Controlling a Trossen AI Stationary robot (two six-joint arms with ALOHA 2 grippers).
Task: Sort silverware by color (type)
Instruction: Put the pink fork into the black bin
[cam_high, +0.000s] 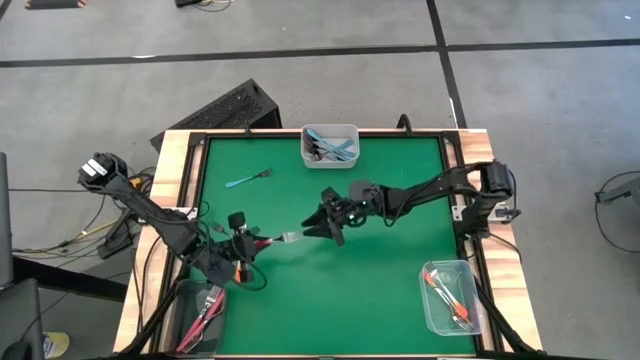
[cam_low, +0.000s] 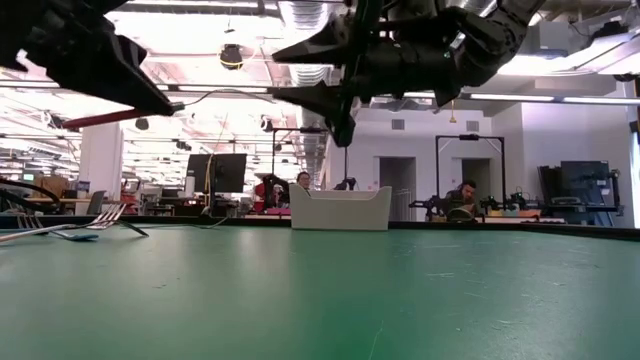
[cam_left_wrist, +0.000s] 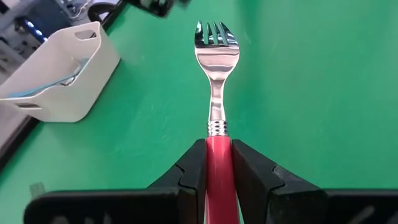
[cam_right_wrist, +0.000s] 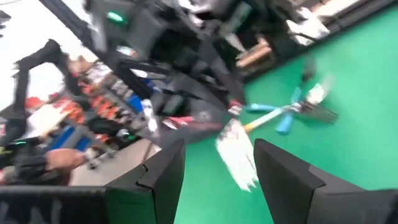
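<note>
A fork with a red handle and silver tines hangs above the green table, with my left gripper shut on it at the near left. My right gripper stands open right at the fork's tines, which show between its two fingers without clearly touching them. A light blue fork lies flat on the table at the far left. In the low view both grippers hang high, the left with the red handle and the right. My left gripper pinches the fork's red handle between its two fingers, close to the ringed neck where the metal begins. The fork sticks straight out ahead of the fingers, in line with them. It is lifted clear of the table, tines toward the table's right.
A white container with blue forks stands at the far edge. A clear container with orange-handled forks sits at the near right. Another container with red forks sits at the near left corner. Wooden rails border the table.
</note>
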